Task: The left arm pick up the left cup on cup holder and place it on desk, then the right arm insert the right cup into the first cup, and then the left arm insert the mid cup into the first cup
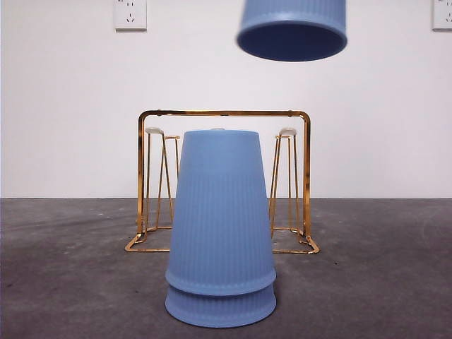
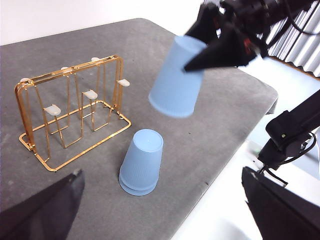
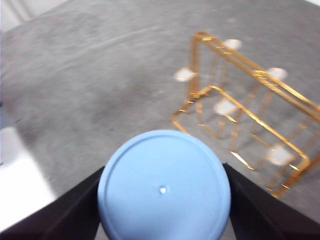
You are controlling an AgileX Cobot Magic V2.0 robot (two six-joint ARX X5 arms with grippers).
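Cups first: from the front, two blue cups (image 1: 220, 233) stand nested upside down on the desk (image 1: 381, 282) before the empty cup holder (image 1: 224, 113), with a third cup (image 1: 292, 28) hanging mouth-down above. From the left wrist, the left gripper (image 2: 160, 210) waits spread wide, gripping nothing. From the right wrist, the right gripper (image 3: 164, 200) pinches the third cup's sides. It looks like light, thin ribbed plastic that might flex, so squeeze gently by the wall.
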